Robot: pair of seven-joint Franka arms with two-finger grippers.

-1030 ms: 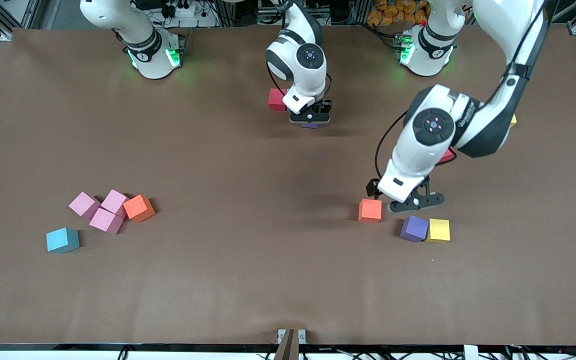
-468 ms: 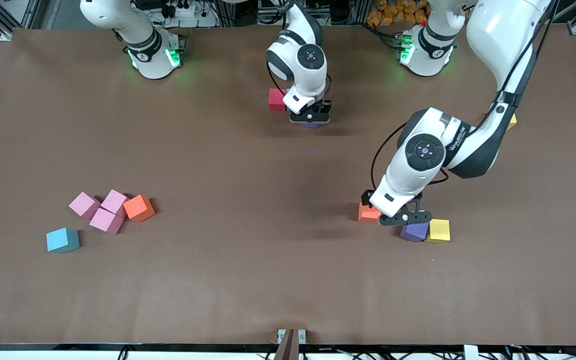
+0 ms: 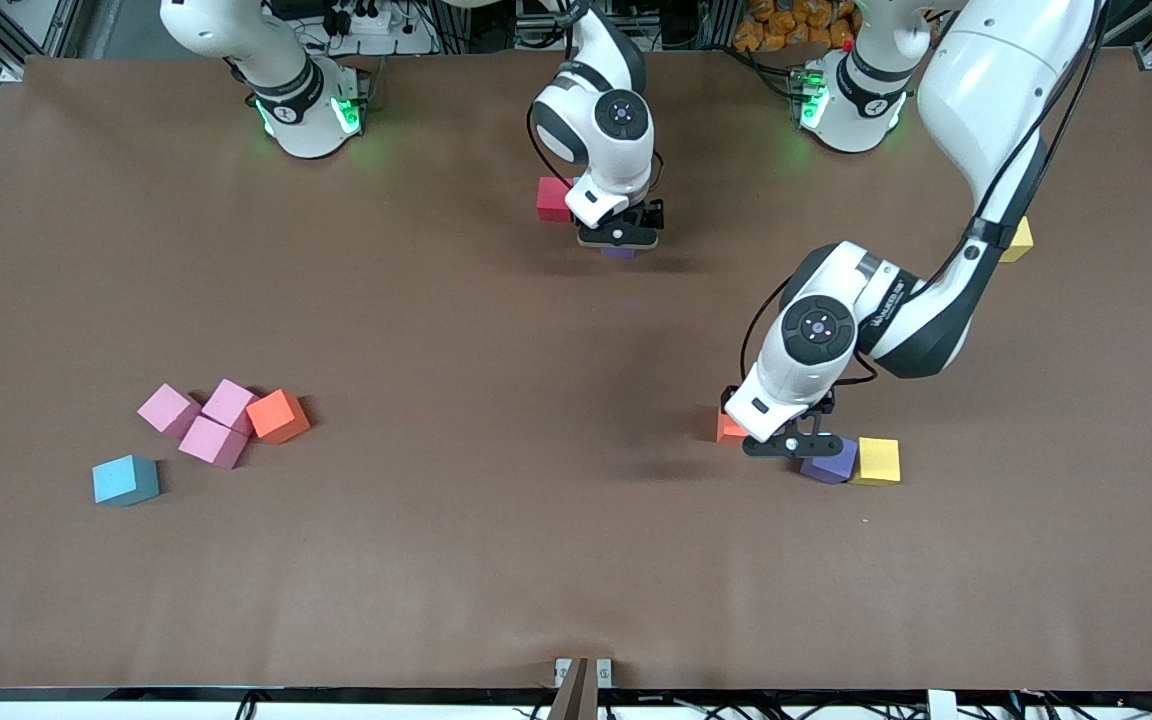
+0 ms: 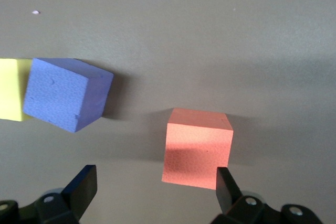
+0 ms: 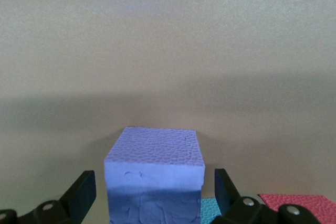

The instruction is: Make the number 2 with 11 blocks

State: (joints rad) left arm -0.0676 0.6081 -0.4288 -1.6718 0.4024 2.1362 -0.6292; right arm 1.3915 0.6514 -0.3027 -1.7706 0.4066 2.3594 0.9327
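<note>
My right gripper [image 3: 619, 238] stands low on the table near the robots' bases, open around a purple block [image 5: 153, 156], with a gap on each side of it. A red block [image 3: 551, 198] and a light blue block [image 5: 210, 211] sit right beside that one. My left gripper [image 3: 794, 444] is open and low over the table between an orange block [image 4: 197, 148] and another purple block [image 4: 65, 100]. One finger is at the orange block's corner. A yellow block [image 3: 878, 461] touches this purple block.
Toward the right arm's end lie three pink blocks [image 3: 211, 442], an orange block [image 3: 278, 416] and a light blue block [image 3: 124, 480]. Another yellow block [image 3: 1018, 240] shows beside the left arm's forearm.
My left gripper has come down beside the orange block, now partly covering it in the front view. My right gripper has opened and let go of its purple block.
</note>
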